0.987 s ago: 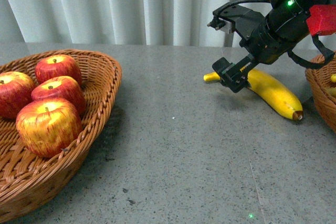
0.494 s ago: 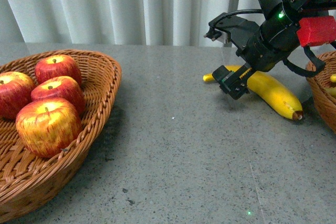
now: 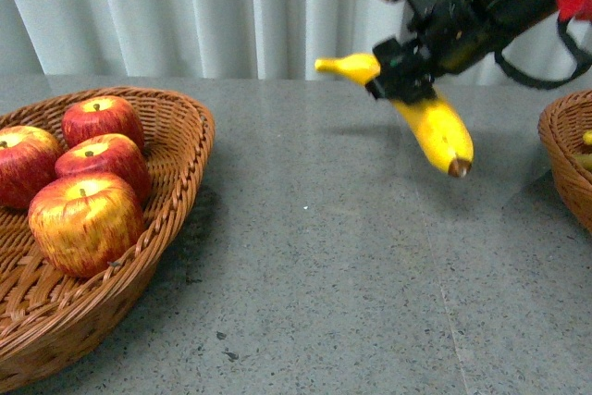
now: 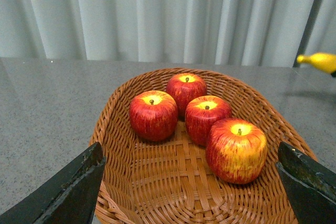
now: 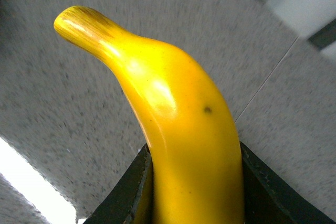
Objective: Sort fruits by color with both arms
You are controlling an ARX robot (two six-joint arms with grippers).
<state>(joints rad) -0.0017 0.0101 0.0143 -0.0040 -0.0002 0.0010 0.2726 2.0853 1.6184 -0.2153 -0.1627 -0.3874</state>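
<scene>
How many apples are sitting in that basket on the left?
4, all in the wicker basket: a back apple, a left apple, a middle apple and a front apple. None looks hidden.

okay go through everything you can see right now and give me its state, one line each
Banana: lifted clear of the table, clamped in the right gripper.
Right gripper: jaws shut on the banana.
Left gripper: jaws open, empty, above the left basket.
Four apples: resting in the left basket.
Right basket: mostly out of frame.
</scene>
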